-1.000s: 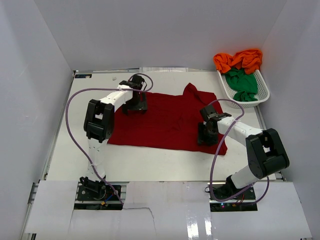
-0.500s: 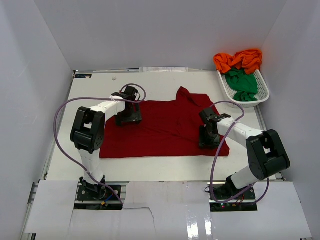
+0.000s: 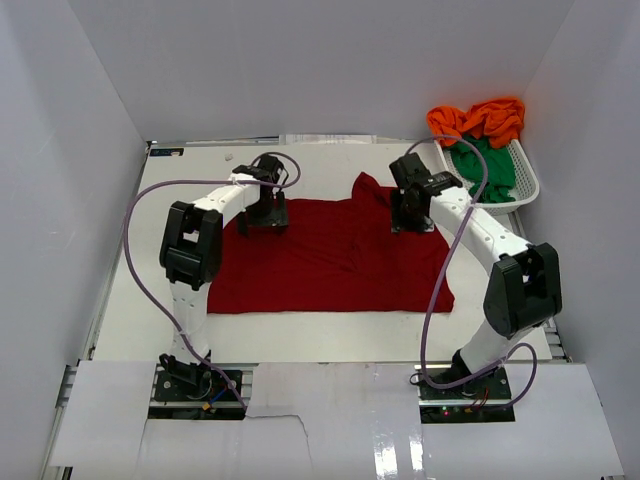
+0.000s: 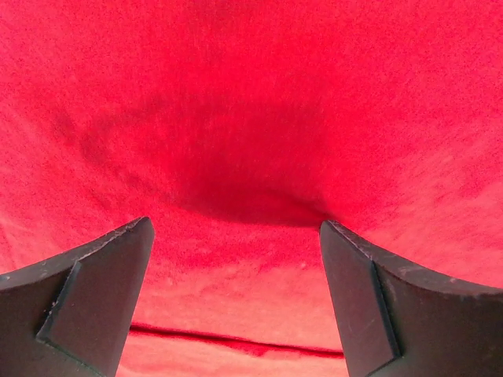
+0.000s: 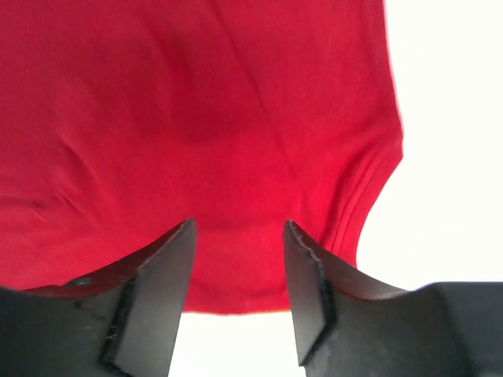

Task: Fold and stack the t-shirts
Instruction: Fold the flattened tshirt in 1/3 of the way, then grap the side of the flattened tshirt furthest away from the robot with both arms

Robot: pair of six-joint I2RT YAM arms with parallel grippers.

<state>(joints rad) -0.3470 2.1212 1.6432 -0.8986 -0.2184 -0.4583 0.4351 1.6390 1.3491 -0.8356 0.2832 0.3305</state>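
A dark red t-shirt (image 3: 335,258) lies spread flat on the white table (image 3: 300,330). My left gripper (image 3: 265,214) sits over its far left edge. In the left wrist view the left gripper (image 4: 236,228) is open, its jaws wide apart, with red fabric (image 4: 251,118) and a seam line under them. My right gripper (image 3: 410,214) is over the shirt's far right part, beside the raised sleeve (image 3: 372,187). In the right wrist view the right gripper (image 5: 238,228) is open over the red fabric's edge (image 5: 236,157), pinching nothing. An orange t-shirt (image 3: 480,118) and a green t-shirt (image 3: 483,160) lie in the basket.
The white lattice basket (image 3: 528,186) stands at the back right corner against the right wall. White walls close in the table on the left, back and right. Purple cables loop from both arms above the table.
My right gripper has left the shirt's near right corner and moved to its far right edge. My left gripper shifted slightly. The shirt now lies flatter with a straight near edge.
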